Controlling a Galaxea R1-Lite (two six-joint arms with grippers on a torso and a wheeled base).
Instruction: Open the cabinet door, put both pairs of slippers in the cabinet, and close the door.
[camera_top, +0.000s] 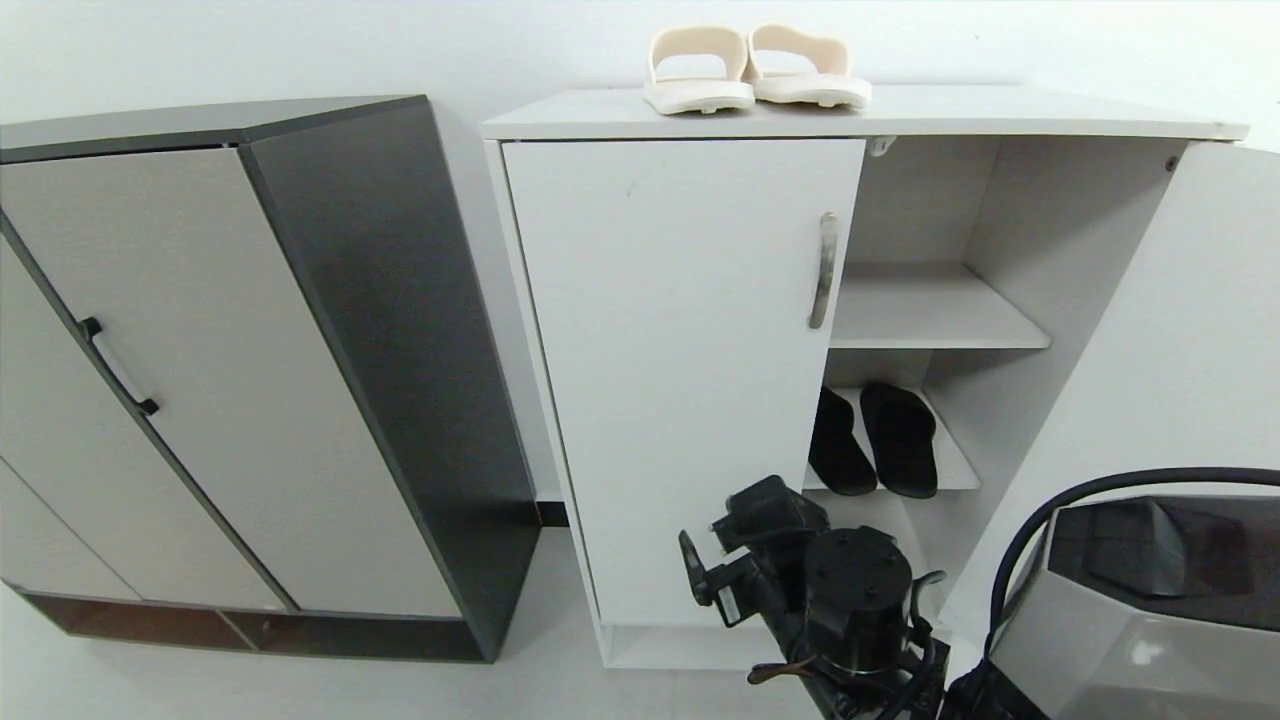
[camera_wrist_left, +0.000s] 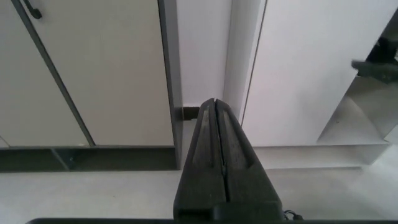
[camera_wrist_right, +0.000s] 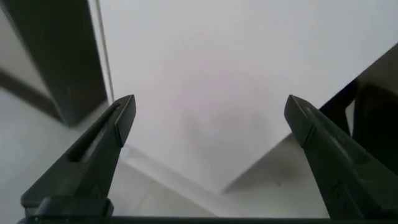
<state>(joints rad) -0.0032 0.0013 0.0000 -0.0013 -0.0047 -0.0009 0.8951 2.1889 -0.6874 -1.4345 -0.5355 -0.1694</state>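
Against the left of the scene stands a dark cabinet (camera_top: 380, 330) with a pale front. The left gripper (camera_wrist_left: 215, 109) sits low over the floor (camera_wrist_left: 93, 193), its two fingers pressed together with nothing between them. It faces the gap between that dark cabinet and the white cabinet (camera_top: 1000, 110).

On the white cabinet's top, above the closed door (camera_top: 680, 380), the cream slippers (camera_top: 700, 95) lie side by side and touching. Their long axes run front to back, with the broad straps at the wall end and the thick soles stopping just short of the front edge. They sit high above both grippers.

Lower down, the right arm (camera_top: 850, 590) is in front of the bottom of the closed door. The right gripper (camera_wrist_right: 208, 112) is spread wide and holds nothing, with the white door panel facing it.

Right of the metal handle (camera_top: 823, 270), in the open compartment, the black slippers (camera_top: 900, 440) lie flat on the lower shelf (camera_top: 955, 465). They also run front to back, a little apart, and the left one is partly hidden by the closed door's edge. I cannot tell which end is the toe. They lie just beyond the right arm and slightly to its right. The open door (camera_top: 1150, 400) stands swung out at the far right.
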